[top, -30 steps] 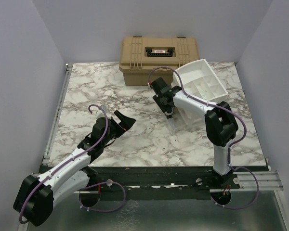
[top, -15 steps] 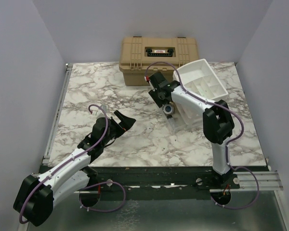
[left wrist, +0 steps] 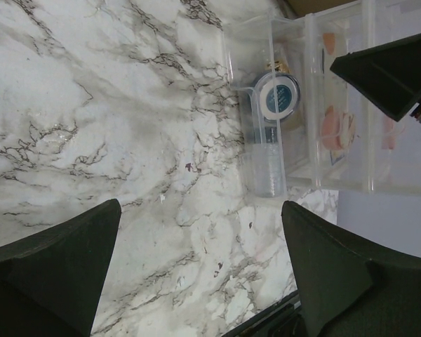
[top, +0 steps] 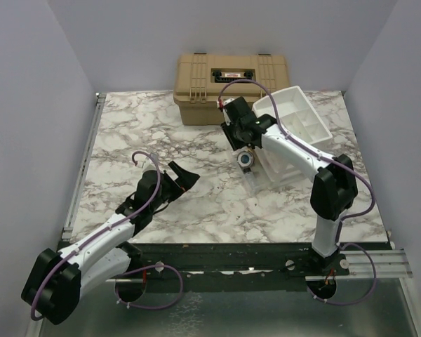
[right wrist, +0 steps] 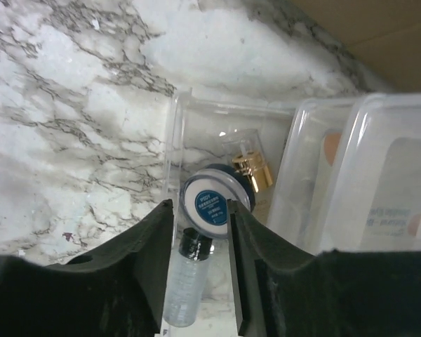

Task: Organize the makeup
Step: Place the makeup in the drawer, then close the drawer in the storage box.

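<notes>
A small round dark jar point(right wrist: 207, 202) with a blue label lies in the front compartment of the white tiered organizer point(top: 295, 123). It rests against a tiny clear bottle point(right wrist: 186, 288), with a gold-capped bottle point(right wrist: 251, 172) behind it. My right gripper point(right wrist: 198, 210) hovers just above the jar, partly closed and empty; the top view shows it point(top: 242, 144) behind the jar point(top: 246, 159). Orange and pink discs point(left wrist: 333, 130) sit in the tier behind. My left gripper point(left wrist: 196, 281) is open and empty over the marble point(top: 182, 175).
A closed tan hard case point(top: 231, 77) stands at the back, just behind the organizer. The organizer's clear front wall point(left wrist: 231, 49) faces the left gripper across the bare marble table point(top: 126, 133). The right arm's dark finger point(left wrist: 396, 74) shows in the left wrist view.
My right gripper has drawn up and back from the front compartment, uncovering the jar. The left arm has barely moved.
</notes>
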Robot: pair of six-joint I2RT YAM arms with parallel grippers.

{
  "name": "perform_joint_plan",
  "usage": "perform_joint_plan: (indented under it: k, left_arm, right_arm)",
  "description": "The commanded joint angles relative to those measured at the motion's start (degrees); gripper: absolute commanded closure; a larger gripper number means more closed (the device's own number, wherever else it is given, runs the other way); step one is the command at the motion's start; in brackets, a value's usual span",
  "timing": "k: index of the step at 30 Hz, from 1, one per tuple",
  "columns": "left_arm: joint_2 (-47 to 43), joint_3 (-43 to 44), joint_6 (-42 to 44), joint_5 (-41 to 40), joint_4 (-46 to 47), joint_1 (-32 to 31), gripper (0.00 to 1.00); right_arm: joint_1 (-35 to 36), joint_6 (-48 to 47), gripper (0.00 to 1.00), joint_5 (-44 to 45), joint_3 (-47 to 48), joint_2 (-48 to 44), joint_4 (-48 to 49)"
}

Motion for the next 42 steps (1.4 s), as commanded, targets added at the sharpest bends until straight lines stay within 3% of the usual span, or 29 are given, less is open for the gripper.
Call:
perform_joint_plan:
  k: [1, 7, 13, 21, 28, 35, 38, 42]
  left_arm:
    - [0.5, 1.2, 0.5, 1.8, 1.6, 0.3, 0.01]
    - [-0.5, 0.8, 0.2, 1.8, 1.5, 0.3, 0.01]
    - [-1.0, 0.8, 0.3, 1.5, 1.1, 0.3, 0.01]
    - [0.7, 1.4, 0.8, 1.9, 1.7, 0.3, 0.01]
    - [4.7, 2.7, 0.9, 4.5, 5.2, 0.3, 0.01]
    - [12.7, 7.5, 2.7, 9.9, 9.9, 0.2, 0.01]
    - [16.3, 9.5, 3.9, 12.1, 11.9, -0.1, 0.01]
    - [21.4, 11.5, 5.9, 14.2, 15.0, -1.0, 0.01]
  right_arm:
    - [0.2, 5.3, 0.6, 3.9, -5.9, 1.7, -0.5]
    - [0.1, 6.0, 0.62, 6.8, -11.0, 4.4, 4.3]
    - [0.1, 5.2, 0.62, 7.0, -9.0, 7.2, 3.4]
    - [0.1, 2.0, 0.54, -1.5, -2.0, -1.9, 0.3]
    - [0.1, 2.7, 0.48, -0.8, 1.5, -12.1, -0.3]
    - [0.1, 2.5, 0.33, 9.4, -4.0, -24.8, 7.6]
    - [-0.2, 1.9, 0.19, 16.2, -4.4, -26.5, 8.8]
    - [-5.0, 3.1, 0.14, 18.7, -1.2, -25.3, 4.8]
